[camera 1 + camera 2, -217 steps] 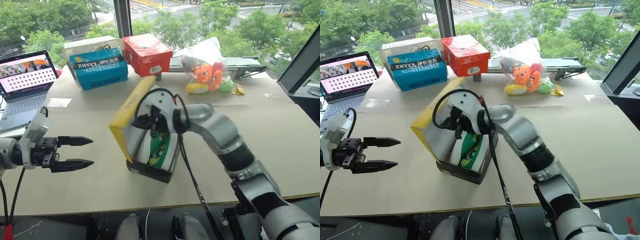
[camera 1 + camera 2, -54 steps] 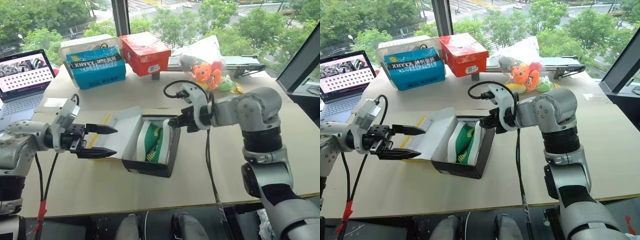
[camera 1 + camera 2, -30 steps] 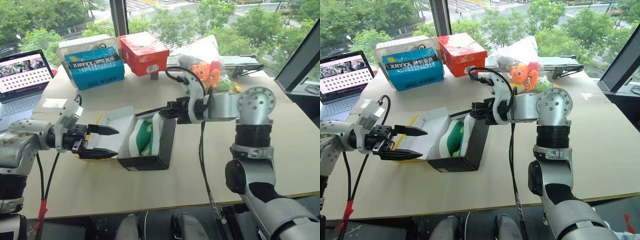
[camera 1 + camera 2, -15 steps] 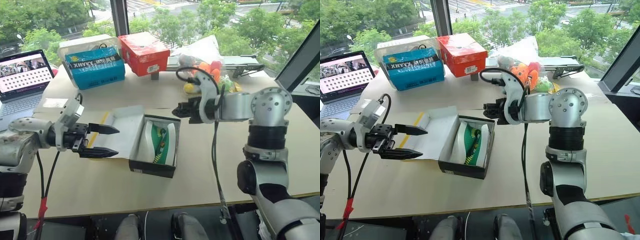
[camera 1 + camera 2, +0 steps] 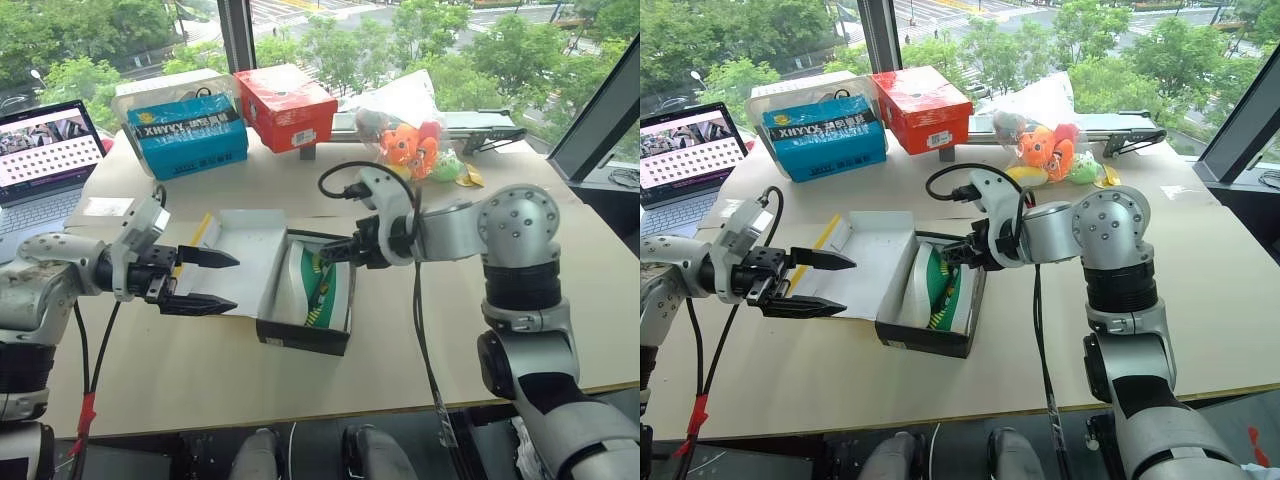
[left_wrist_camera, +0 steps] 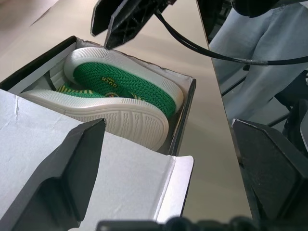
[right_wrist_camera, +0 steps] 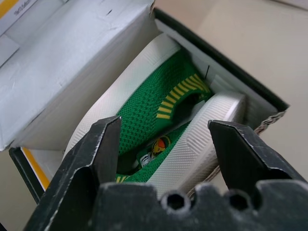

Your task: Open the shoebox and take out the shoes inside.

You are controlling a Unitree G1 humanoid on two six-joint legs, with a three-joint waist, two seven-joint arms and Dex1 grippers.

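Shoebox [image 5: 305, 300] sits open mid-table [image 5: 560, 280], black base toward the robot's right, white-lined lid [image 5: 240, 255] flopped flat on the robot's left w/ a yellow edge showing; cardboard looks light and stiff but prob. slides easily, so likely needs steadying if a shoe drags on the wall. Shoes [image 7: 159, 120], green knit w/ white soles, lie on their sides packed tight inside the base, soles facing opposite ways; judged light, soft in the upper, firm and rubbery at the sole; best hold prob. across one sole edge and the knit upper near the collar, not the loose tongue.

Right gripper [image 5: 952, 252] hangs just over the far rim of the base, tilted down into the box, jaws spread wide w/ nothing between them; in the right wrist view both fingers bracket the pair from above, not yet touching. Left gripper [image 5: 222, 280] hovers over the near edge of the lid, pointing toward the box, jaws also wide and empty; well clear of the cardboard, not touching.
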